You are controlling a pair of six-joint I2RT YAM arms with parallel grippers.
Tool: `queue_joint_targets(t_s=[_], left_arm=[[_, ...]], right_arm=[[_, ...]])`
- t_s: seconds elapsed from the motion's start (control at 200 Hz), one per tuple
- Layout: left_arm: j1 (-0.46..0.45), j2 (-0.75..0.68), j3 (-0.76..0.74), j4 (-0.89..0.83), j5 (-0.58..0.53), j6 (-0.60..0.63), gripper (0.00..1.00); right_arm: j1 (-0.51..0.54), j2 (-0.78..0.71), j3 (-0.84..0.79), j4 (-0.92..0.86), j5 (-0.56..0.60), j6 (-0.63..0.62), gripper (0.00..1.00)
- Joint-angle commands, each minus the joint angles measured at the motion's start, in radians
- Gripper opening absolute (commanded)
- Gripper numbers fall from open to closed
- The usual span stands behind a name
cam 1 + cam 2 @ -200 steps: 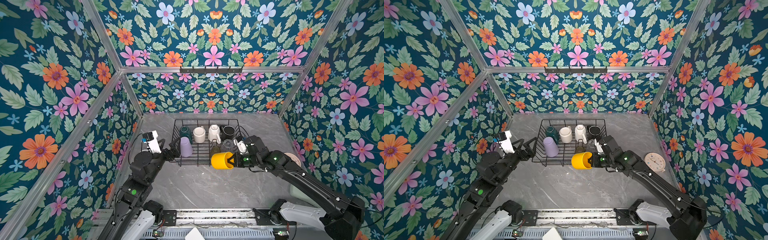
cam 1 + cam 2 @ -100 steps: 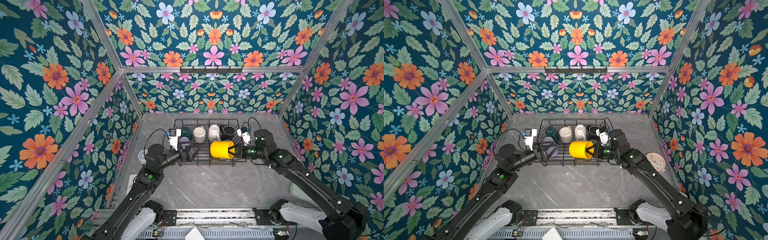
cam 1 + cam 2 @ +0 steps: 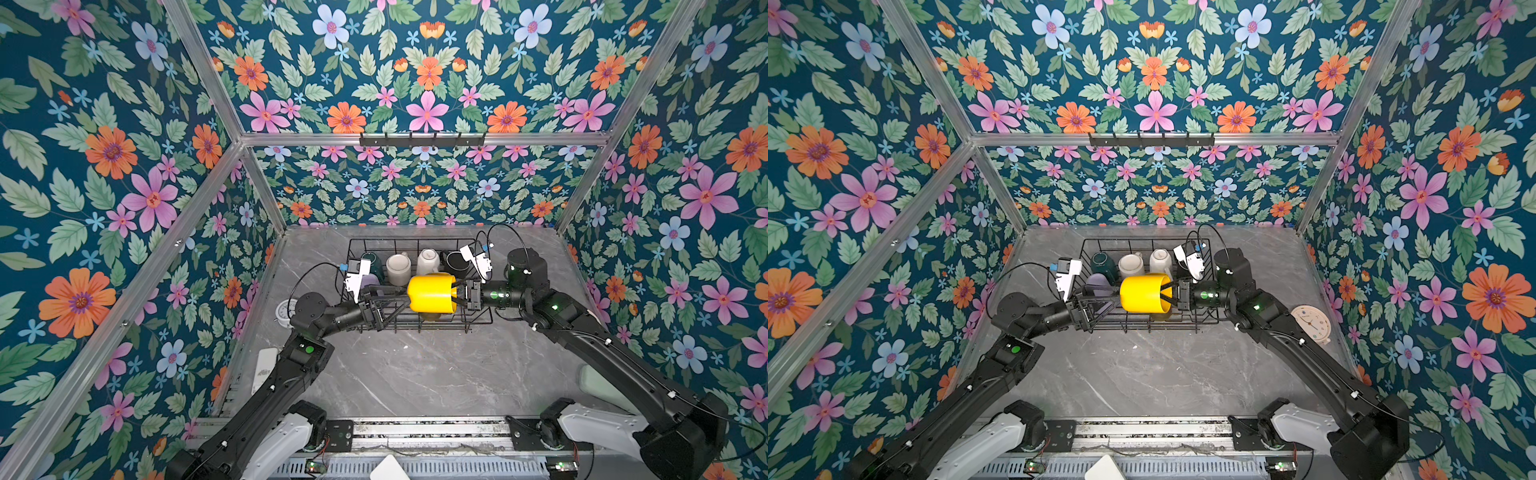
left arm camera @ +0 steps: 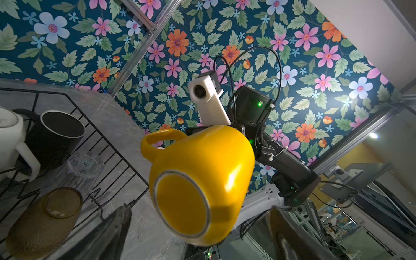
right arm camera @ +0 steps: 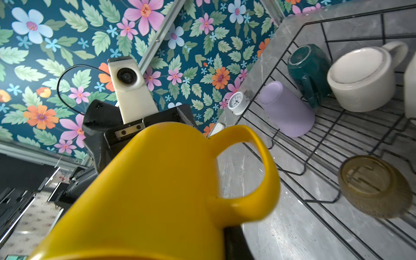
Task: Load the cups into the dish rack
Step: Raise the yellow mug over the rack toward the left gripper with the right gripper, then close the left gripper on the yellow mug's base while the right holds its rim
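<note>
The dish rack (image 3: 415, 240) (image 3: 1142, 240) stood near the back wall, and a wide stretch of grey marble tabletop (image 3: 415, 374) lay between its front edge and the arm bases. A small white clock (image 3: 286, 309) (image 5: 236, 102) sat just beside the rack's left edge, close to the side wall. A round clock (image 3: 1310, 324) lay near the right wall, partly under the right arm. The marks on both dials were too small to read.

The right gripper (image 3: 457, 293) (image 3: 1167, 294) was pinched on the rim of the yellow mug (image 3: 430, 293) (image 3: 1142, 294) (image 4: 198, 180) (image 5: 146, 191). It held the mug on its side in the air above the rack's front row. The mug was glossy, with a rounded body and a thick loop handle. Its flat base had a pale unglazed ring and faced the left gripper (image 3: 399, 301) (image 4: 200, 208). That gripper was spread wide with its fingers at the base, and I could not tell whether they touched it.

The back row held a teal mug (image 5: 308, 67), a cream mug (image 3: 398, 268) (image 5: 364, 78), a white mug (image 3: 428, 262) and a black mug (image 3: 457, 264) (image 4: 56, 137), set side by side. In front of them a lilac tumbler (image 5: 286, 110) stood upside down at the left. An amber glass (image 4: 42, 220) (image 5: 373, 186) stood upside down below the held mug, and a clear glass (image 4: 84, 164) stood between it and the black mug.
</note>
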Motion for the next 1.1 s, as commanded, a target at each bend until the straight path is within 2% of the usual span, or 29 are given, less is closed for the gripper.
queue_joint_targets(t_s=[0.0,0.21,1.095], left_arm=[[-0.002,0.008,-0.001,0.076,0.030,-0.029,0.98],[-0.003,0.027,-0.015,0.181,0.063,-0.088,0.98],[-0.066,0.057,-0.014,0.214,0.098,-0.103,0.97]], right_arm=[[0.033,0.007,0.023,0.086,-0.049,-0.060,0.00],[0.070,0.042,0.056,0.068,-0.049,-0.089,0.00],[0.115,0.134,0.110,0.152,-0.096,-0.155,0.00]])
